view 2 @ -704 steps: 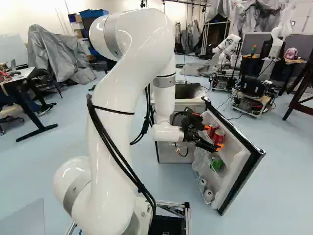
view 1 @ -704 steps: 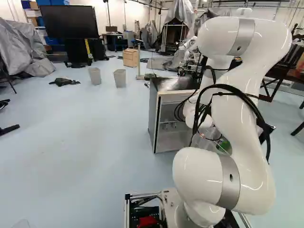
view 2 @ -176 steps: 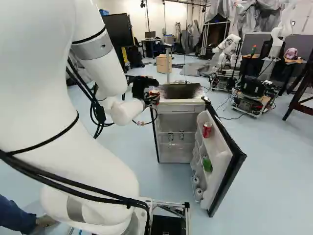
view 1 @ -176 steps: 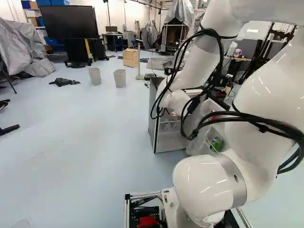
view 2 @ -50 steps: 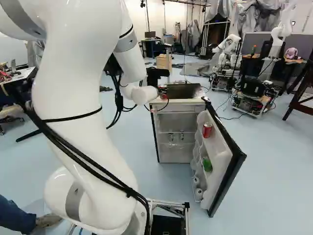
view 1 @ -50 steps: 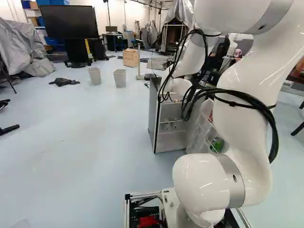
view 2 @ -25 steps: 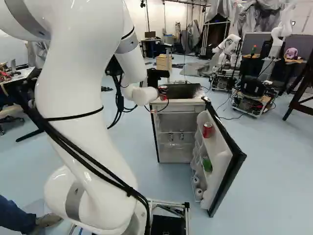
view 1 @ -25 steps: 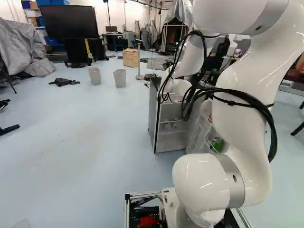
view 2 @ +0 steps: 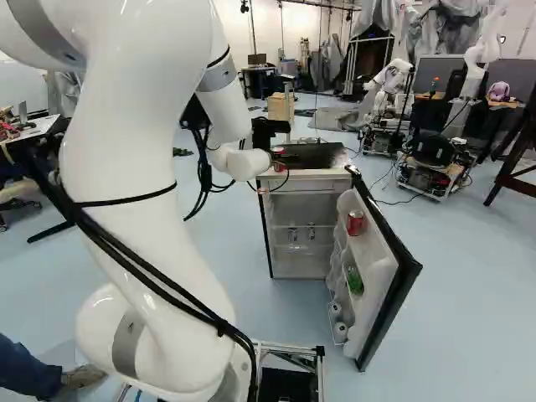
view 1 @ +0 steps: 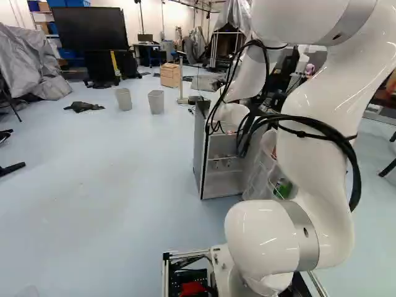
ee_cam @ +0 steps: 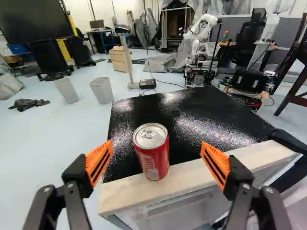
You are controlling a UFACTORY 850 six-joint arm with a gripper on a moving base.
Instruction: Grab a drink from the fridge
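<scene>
Atop the black-topped fridge (ee_cam: 216,115), by its front edge, a red metal can (ee_cam: 152,155) stands upright between the black gripper's (ee_cam: 157,143) wide-open, orange-padded fingers (ee_cam: 100,160), nearer the one away from the white-lined door (view 2: 375,266).

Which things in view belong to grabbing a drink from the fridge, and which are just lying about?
For the job: end effector, fridge, fridge door, red can on top, red can in the door, green container in the door.

Lying about: two pale bins, wooden box, crumpled dark cloth, large screen.
</scene>
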